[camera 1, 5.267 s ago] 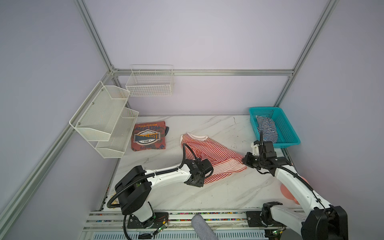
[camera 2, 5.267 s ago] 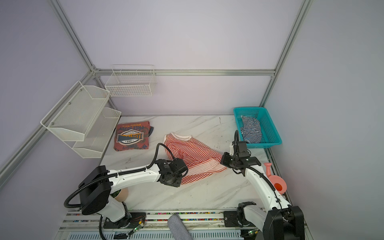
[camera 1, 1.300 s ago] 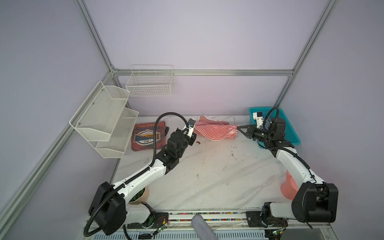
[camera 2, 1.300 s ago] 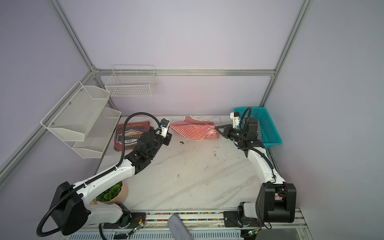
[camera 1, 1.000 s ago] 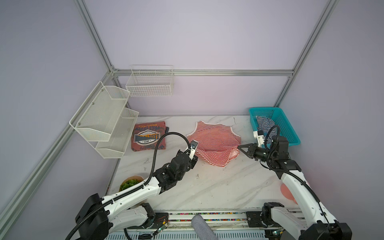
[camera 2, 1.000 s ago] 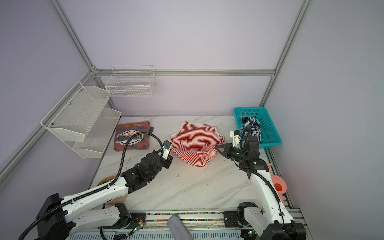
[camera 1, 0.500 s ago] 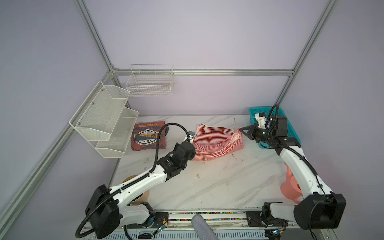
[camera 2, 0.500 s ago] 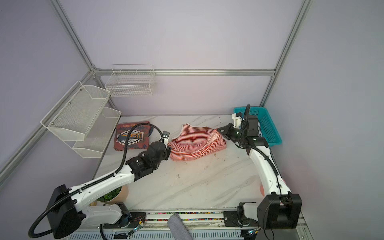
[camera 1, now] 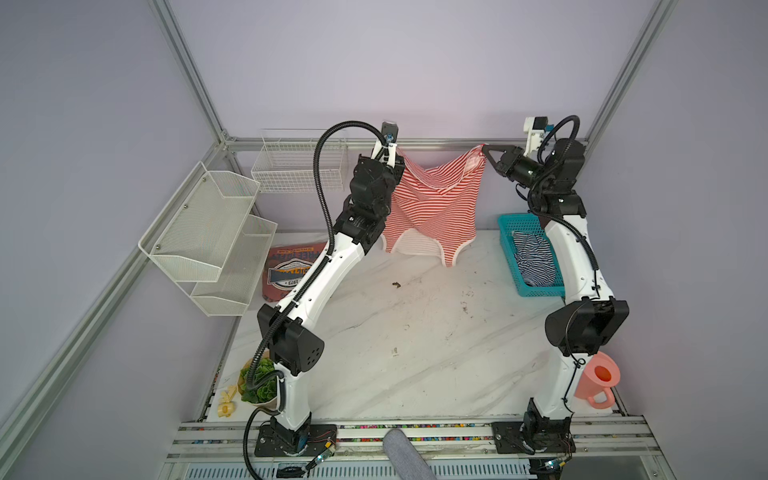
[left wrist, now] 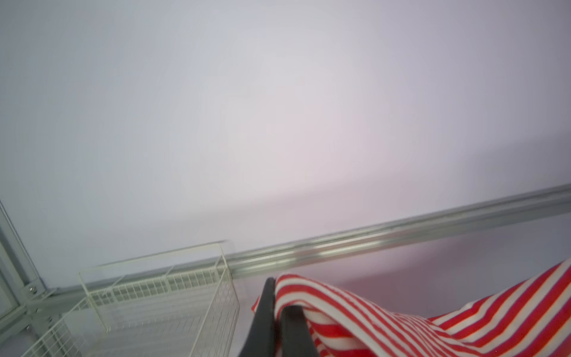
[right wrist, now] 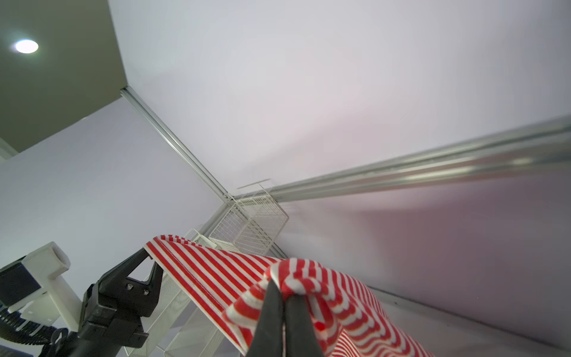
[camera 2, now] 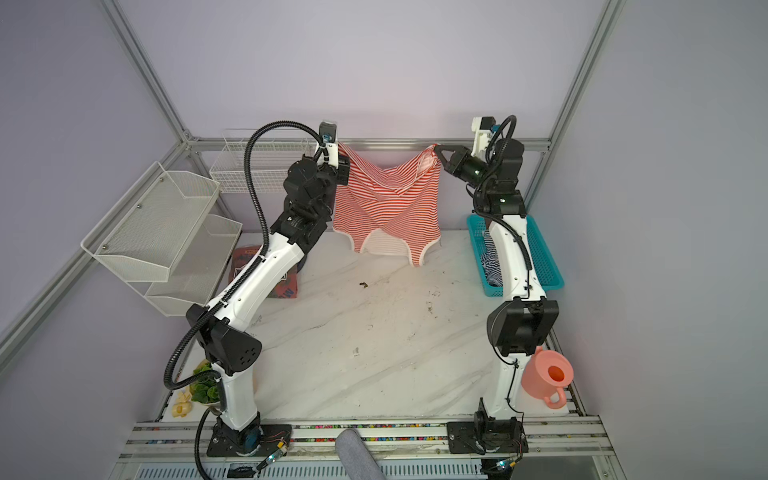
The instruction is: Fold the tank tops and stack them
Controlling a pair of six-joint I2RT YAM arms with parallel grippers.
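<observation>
Cannot make out the fingertips of the left gripper (left wrist: 277, 297) in both top views, tucked as they are behind its own wrist and the cloth. In the left wrist view, see them pressed together, pinching a bunched upper edge of the red-and-white striped tank top (camera 1: 432, 203). Likewise the right gripper (camera 1: 484, 148), clamped tight on the opposite upper corner, clearest in the right wrist view. Held high near the far wall, stretched between the two, sagging in the middle, with hem and pale-trimmed straps dangling over the far part of the marble table (camera 1: 415, 345); cannot tell whether touching it. Cut off at the frame edge in both wrist views, leaving only a strip of stripes. On the right, a teal basket (camera 1: 540, 292) with the navy-and-white striped tank top (camera 1: 534, 257) crumpled inside, partly covered by the right forearm. Far left on the table, a rust-red garment (camera 1: 291, 270) with a badge print, lying flat, partly hidden behind the left arm. Near left, a potted green plant (camera 1: 259, 382) screened by that arm's base. Near right, a pink jug (camera 1: 598, 382) tucked partly behind the right arm. On the left wall, a two-tier mesh shelf (camera 1: 208, 232); on the far wall, a white wire basket (camera 1: 299, 170).
</observation>
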